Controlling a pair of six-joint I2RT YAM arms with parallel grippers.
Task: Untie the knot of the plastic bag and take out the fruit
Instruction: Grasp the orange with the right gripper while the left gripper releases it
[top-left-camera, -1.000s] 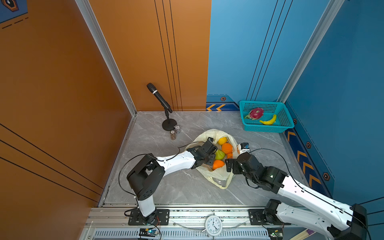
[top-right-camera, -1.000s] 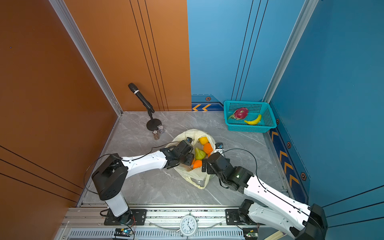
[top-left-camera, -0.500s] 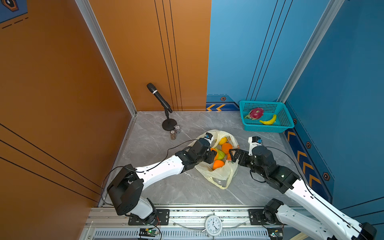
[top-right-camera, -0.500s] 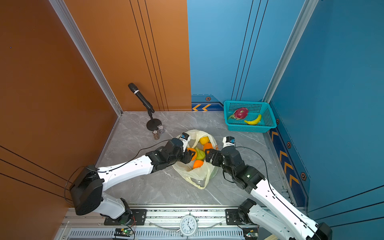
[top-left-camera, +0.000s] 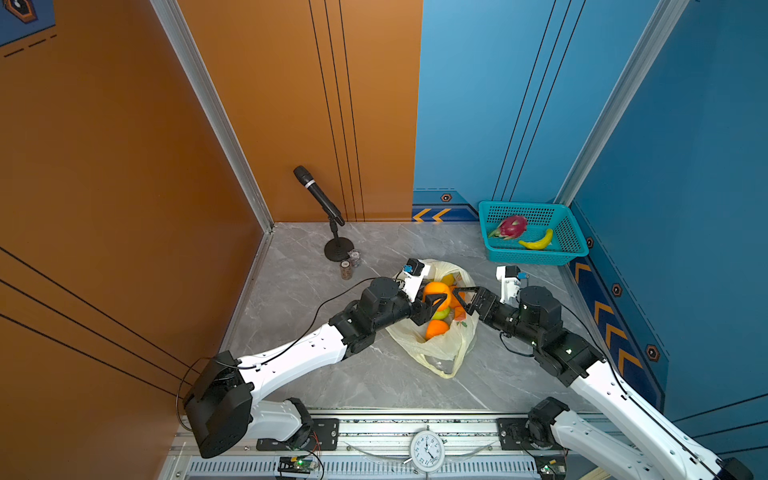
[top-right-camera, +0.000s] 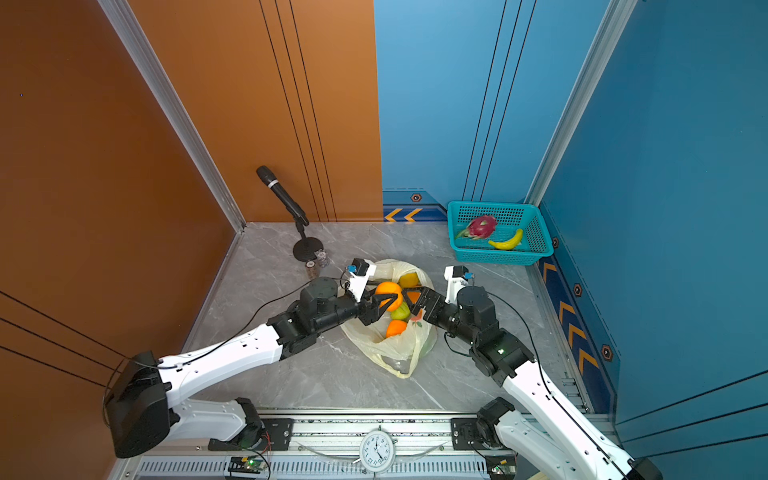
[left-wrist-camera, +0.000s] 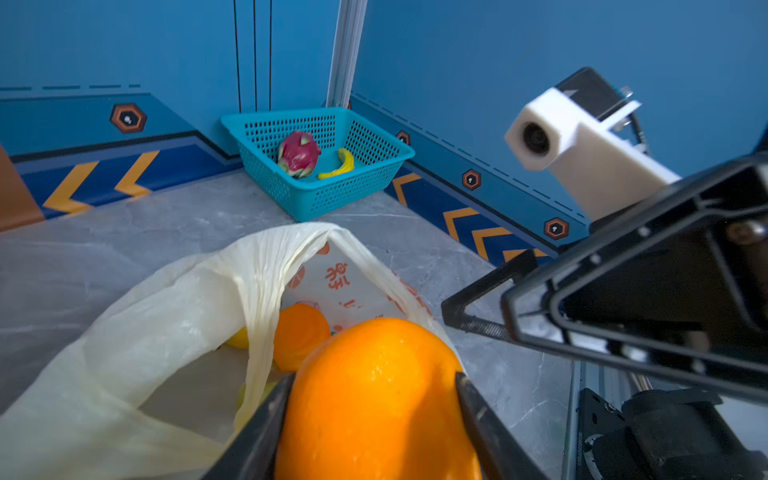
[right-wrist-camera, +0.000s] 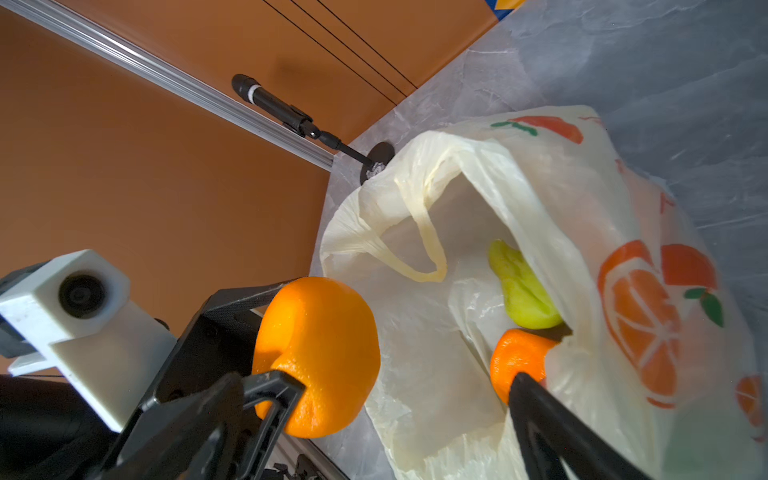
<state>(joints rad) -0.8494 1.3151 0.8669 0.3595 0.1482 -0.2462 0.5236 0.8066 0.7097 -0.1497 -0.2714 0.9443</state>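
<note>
The pale yellow plastic bag (top-left-camera: 440, 349) (top-right-camera: 390, 351) lies on the floor with its mouth open. No knot is in view; a handle loop (right-wrist-camera: 415, 257) hangs loose. My left gripper (top-left-camera: 440, 301) (left-wrist-camera: 374, 376) is shut on an orange (top-left-camera: 434, 291) (left-wrist-camera: 374, 395) (right-wrist-camera: 324, 345), held above the bag's mouth. My right gripper (top-left-camera: 461, 297) (right-wrist-camera: 405, 380) stands open, tip to tip with the left one, one finger beside the held orange and one at the bag's edge. More fruit stays inside: an orange (top-left-camera: 436, 328) (right-wrist-camera: 519, 357), a green-yellow one (right-wrist-camera: 523, 291), a yellow one (top-left-camera: 448, 279).
A teal basket (top-left-camera: 532, 257) in the back right corner holds a pink dragon fruit (top-left-camera: 512, 226) and a banana (top-left-camera: 538, 242). A microphone on a stand (top-left-camera: 318, 195) with two small jars (top-left-camera: 349, 266) stands behind the left arm. Walls close in on three sides.
My left gripper has risen out of the bag with the orange in it. My right gripper has risen at the bag's right side, staying open.
</note>
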